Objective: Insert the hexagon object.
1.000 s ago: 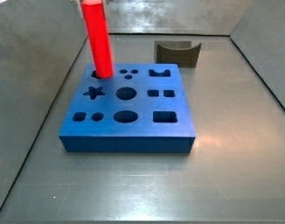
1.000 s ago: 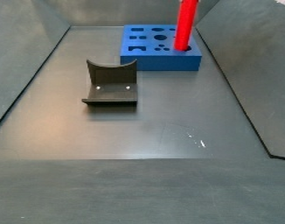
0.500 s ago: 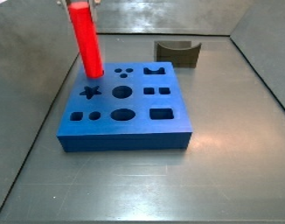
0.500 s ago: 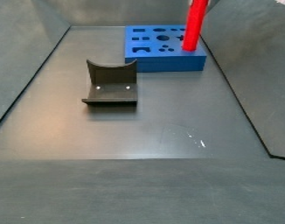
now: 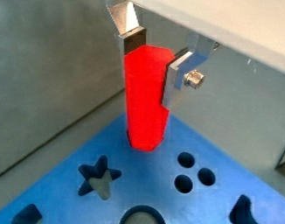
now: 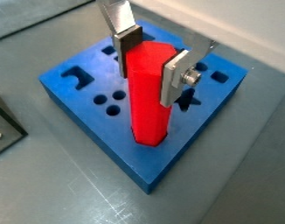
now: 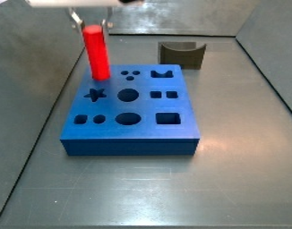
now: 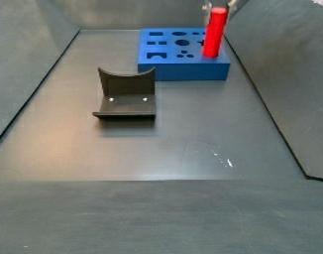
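The hexagon object, a bright red glossy rod (image 7: 97, 52), stands upright with its lower end at the far left corner of the blue holed block (image 7: 131, 125), beside the star hole. It looks partly sunk into a hole there. It also shows in a side view (image 8: 216, 33) and in both wrist views (image 5: 145, 105) (image 6: 149, 109). My gripper (image 7: 89, 21) is shut on the rod's upper end, with the fingers (image 5: 133, 35) (image 6: 176, 74) flat on opposite sides. The gripper also shows at the frame's top in a side view (image 8: 217, 8).
A dark grey-brown block with a curved notch (image 8: 125, 95) lies on the grey floor away from the blue block (image 8: 177, 55); it also shows in a side view (image 7: 182, 55). Grey walls enclose the floor.
The rod has moved down with the gripper. Its top, earlier at the frame's upper edge, now sits lower, and the gripper has come into the side views.
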